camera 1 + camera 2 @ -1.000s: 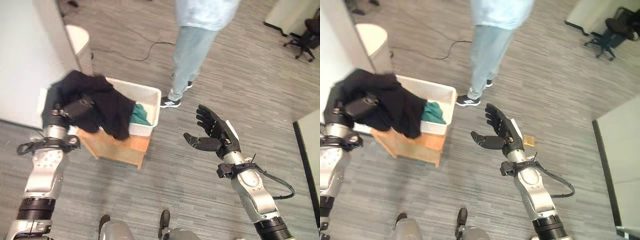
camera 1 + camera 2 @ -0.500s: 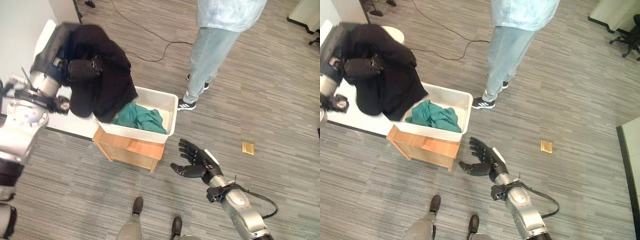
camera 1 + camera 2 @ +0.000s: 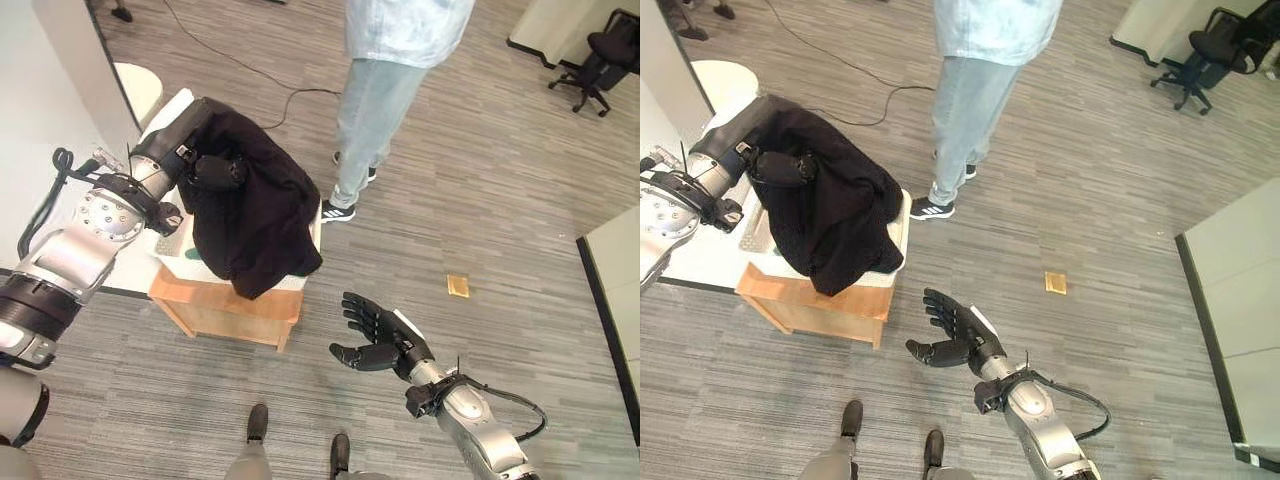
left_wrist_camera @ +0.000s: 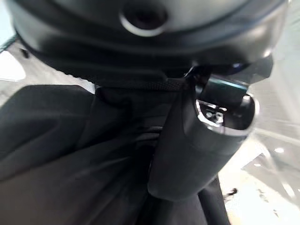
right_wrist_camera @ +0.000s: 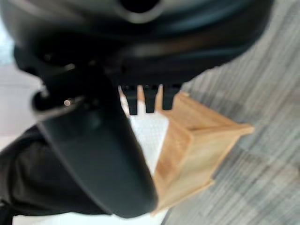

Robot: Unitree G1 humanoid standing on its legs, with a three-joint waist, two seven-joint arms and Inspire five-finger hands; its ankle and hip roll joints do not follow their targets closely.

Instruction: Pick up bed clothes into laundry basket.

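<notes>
Left eye view: the left hand [image 3: 218, 170] has its fingers curled tight into a black garment [image 3: 255, 225], which drapes down from the hand over the white laundry basket [image 3: 172, 245] right below it. The basket sits on a small wooden stand [image 3: 225, 310]. A person [image 3: 385, 90] in light jeans stands past the basket, on the far side from the hand. The right hand [image 3: 375, 340] floats low over the floor, well apart from the basket, palm sideways, fingers spread and holding nothing.

Right eye view: same deal, plus a small tan square [image 3: 1055, 283] on the floor beyond the right hand and an office chair [image 3: 1200, 60] way off.

Left wrist view: the thumb presses into bunched black cloth, so yeah, it's clamped on.

Right wrist view: straight fingertips, with the stand and basket past them and the garment hanging over the basket's side.
</notes>
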